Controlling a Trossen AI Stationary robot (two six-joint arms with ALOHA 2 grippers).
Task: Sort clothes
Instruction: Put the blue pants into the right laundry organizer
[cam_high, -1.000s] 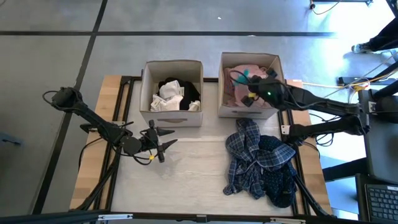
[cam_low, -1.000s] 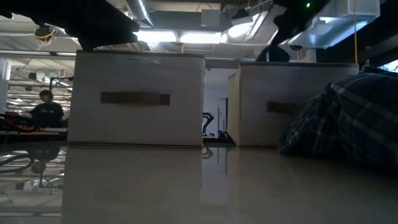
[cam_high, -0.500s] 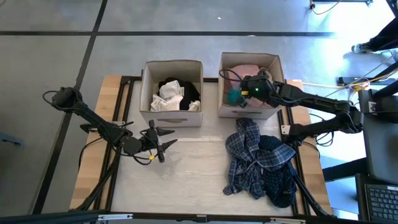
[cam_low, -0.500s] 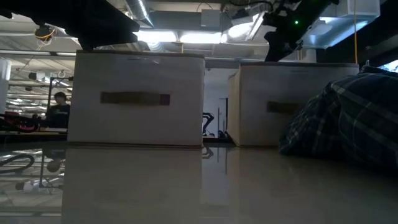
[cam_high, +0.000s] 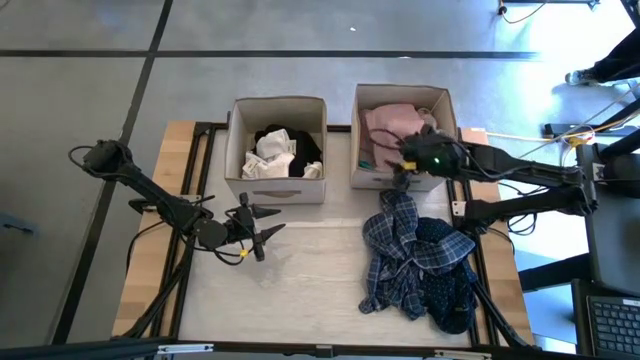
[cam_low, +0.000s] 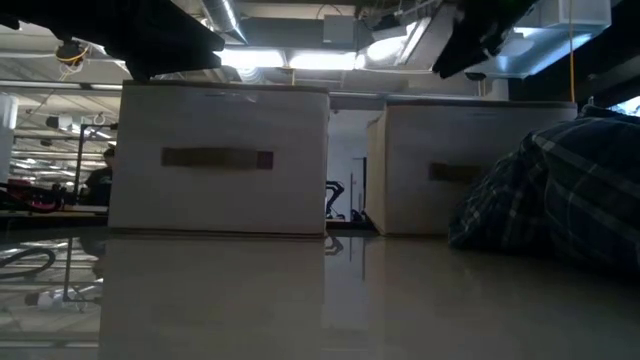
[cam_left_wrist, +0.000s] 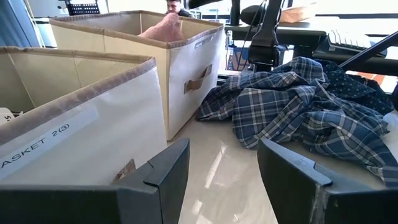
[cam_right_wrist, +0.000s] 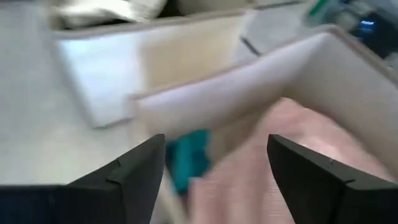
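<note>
High view: right gripper (cam_high: 408, 165) over the right box (cam_high: 358, 130) holding the pink garment (cam_high: 388, 122); plaid shirt (cam_high: 405, 240) heaped on the table (cam_high: 300, 290).
Left wrist view: left gripper (cam_left_wrist: 222, 171), fingers apart, empty.
Right wrist view: fingers (cam_right_wrist: 140, 174) apart, empty.

High view was evenly lit, w/ blue-white glare on the floor at upper right. Low view was dim and backlit: boxes (cam_low: 222, 160) and plaid (cam_low: 560, 195) dark against bright ceiling lights, tabletop (cam_low: 300, 300) mirroring them. Left wrist view was bright and sharp. Right wrist view was heavily motion-blurred, edges smeared.
</note>
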